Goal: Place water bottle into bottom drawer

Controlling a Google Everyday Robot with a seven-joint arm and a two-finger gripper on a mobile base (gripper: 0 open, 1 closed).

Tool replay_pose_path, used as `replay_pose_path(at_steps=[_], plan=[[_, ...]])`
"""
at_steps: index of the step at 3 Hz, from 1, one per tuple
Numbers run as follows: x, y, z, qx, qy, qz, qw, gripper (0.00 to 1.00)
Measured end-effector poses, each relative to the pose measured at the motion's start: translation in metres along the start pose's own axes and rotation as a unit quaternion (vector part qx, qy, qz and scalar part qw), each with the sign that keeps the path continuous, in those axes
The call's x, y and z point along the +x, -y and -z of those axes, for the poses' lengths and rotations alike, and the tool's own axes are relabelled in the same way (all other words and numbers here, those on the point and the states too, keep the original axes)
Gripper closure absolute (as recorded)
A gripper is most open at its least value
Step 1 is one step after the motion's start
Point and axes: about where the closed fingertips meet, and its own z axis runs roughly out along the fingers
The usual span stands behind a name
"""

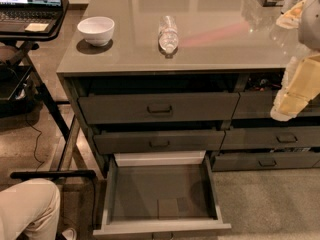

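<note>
the water bottle lies on the tabletop, up-left of the hand — probably light, thin, slippery; grip its ribbed middle. hand apart from the bottle.

A small clear ribbed water bottle lies on its side on the grey countertop, cap toward the front edge. Below, the bottom drawer stands pulled open, a small square patch on its dark floor. The gripper hangs at far right, well apart from both.

Water bottle flat on the counter, bottom drawer open below, gripper at the right edge
</note>
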Motion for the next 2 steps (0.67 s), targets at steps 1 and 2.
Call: replay_pose_path(at_steps=[1,2], plan=[[0.0,0.0,0.0,0.0,0.0,0.0,1.0,0.0],[-0.014,0.02,-0.003,0.017,0.023,-0.019,0.9994,0.0]])
